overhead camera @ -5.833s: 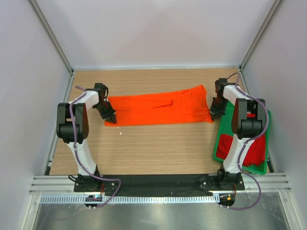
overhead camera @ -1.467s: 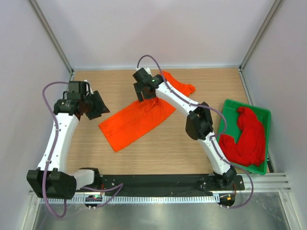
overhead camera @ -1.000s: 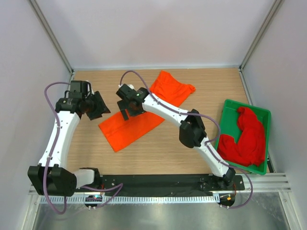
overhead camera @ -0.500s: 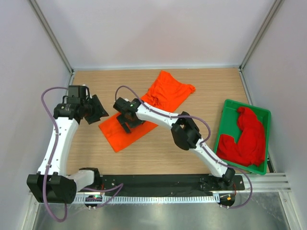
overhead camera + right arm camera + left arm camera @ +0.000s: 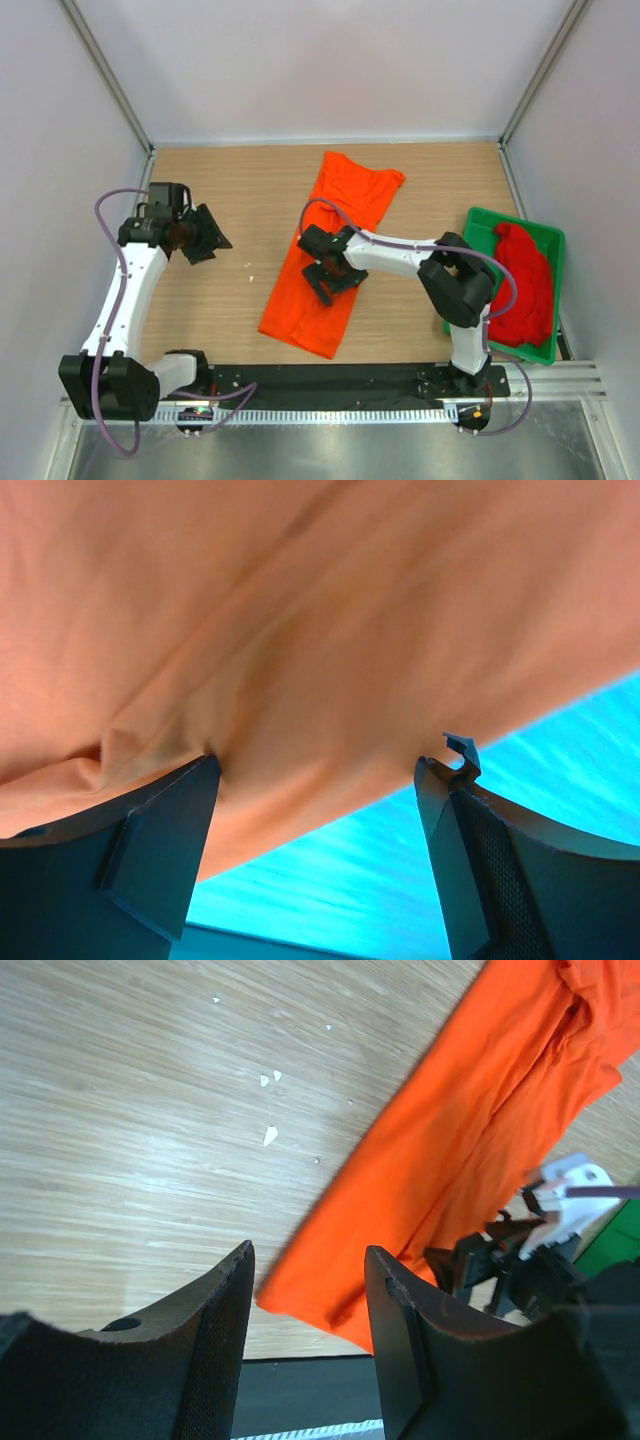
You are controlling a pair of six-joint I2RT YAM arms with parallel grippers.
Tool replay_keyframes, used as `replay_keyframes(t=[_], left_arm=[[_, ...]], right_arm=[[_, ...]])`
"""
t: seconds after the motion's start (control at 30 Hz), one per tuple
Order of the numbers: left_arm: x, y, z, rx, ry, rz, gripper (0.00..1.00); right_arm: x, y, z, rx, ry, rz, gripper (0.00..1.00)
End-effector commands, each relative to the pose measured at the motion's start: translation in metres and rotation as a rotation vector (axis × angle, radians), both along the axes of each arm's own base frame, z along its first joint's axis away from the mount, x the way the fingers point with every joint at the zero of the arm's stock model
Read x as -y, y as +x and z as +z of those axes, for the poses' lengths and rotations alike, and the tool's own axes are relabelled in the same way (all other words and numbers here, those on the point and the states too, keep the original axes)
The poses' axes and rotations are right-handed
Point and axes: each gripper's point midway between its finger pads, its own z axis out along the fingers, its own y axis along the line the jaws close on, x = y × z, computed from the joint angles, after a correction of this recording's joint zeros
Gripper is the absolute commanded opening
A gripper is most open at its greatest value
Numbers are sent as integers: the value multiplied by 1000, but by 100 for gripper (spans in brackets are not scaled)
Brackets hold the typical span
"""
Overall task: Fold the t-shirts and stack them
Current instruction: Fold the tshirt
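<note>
The green tray point(image 5: 484, 222) sits at the right edge of the table point(image 5: 240, 180), toward the near right corner. The red t-shirt point(image 5: 528, 275) lies crumpled inside it and covers most of its floor. The orange t-shirt point(image 5: 335, 250) is out on the wood as a long narrow strip. It slants from the middle of the far edge down toward the near edge and ends a little left of centre.

My right pincer point(image 5: 325, 275) rests on that strip about halfway along. From above I cannot read its opening. Its own wrist camera shows the fingers point(image 5: 160, 850) spread wide, with orange cloth across the whole gap and a small bunch gathered against the left one. That view is heavily tinted, with the wood showing as blue, so I can only say the tips seem to press into the fabric.

My left pincer point(image 5: 205, 235) hangs over bare wood near the left edge, well apart from the shirt. Its jaws are open and hold nothing. Its wrist camera shows what the top view barely does: small white specks point(image 5: 270, 1135) scattered on the wood. It also shows the near end of the orange strip, my other pincer on the cloth, and a sliver of the tray behind it.
</note>
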Motion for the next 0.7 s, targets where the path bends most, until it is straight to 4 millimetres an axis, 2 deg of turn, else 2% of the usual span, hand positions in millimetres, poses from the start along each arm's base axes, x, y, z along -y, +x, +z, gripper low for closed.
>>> replay_keyframes(t=[0.0, 0.03, 0.07, 0.1, 0.17, 0.2, 0.23, 0.27, 0.3, 0.33, 0.37, 0.4, 0.43, 0.47, 0.57, 0.6, 0.67], left_arm=[[4, 13, 1, 29, -24, -13, 50], [4, 15, 0, 33, -23, -20, 50], [5, 16, -4, 23, -23, -23, 50], [5, 17, -4, 26, -25, -28, 50], [6, 17, -11, 17, -22, -41, 50], [6, 19, -12, 19, -24, -47, 50], [6, 19, -15, 14, -20, -55, 50], [6, 19, -18, 6, -18, -63, 50], [7, 20, -19, 9, -18, -68, 50], [7, 20, -18, 12, -16, -74, 50], [6, 20, -20, 9, -11, -83, 50], [6, 22, -19, 22, -8, -85, 50], [7, 22, -22, 23, -9, -89, 50], [6, 25, -22, 41, -6, -91, 50], [8, 25, -28, 32, -12, -98, 50], [9, 24, -31, 15, -16, -106, 50], [12, 23, -33, 9, -32, -121, 49]], right_arm=[[18, 8, 25, 63, 60, -60, 87], [20, 19, 44, 104, 112, -96, 87], [20, 26, 53, 131, 134, -118, 87], [17, 41, 68, 192, 166, -149, 88], [24, 70, 87, 268, 202, -265, 88], [29, 95, 102, 349, 204, -341, 89], [43, 115, 98, 363, 183, -424, 88], [48, 130, 99, 374, 196, -525, 88], [48, 151, 117, 413, 223, -584, 89], [49, 165, 120, 426, 236, -627, 89], [54, 182, 105, 416, 212, -675, 88], [48, 204, 126, 468, 253, -705, 88], [46, 216, 124, 477, 248, -725, 88], [39, 238, 126, 495, 271, -747, 87], [33, 262, 122, 526, 264, -779, 84], [30, 273, 115, 528, 252, -787, 83], [31, 283, 110, 545, 234, -800, 79]])
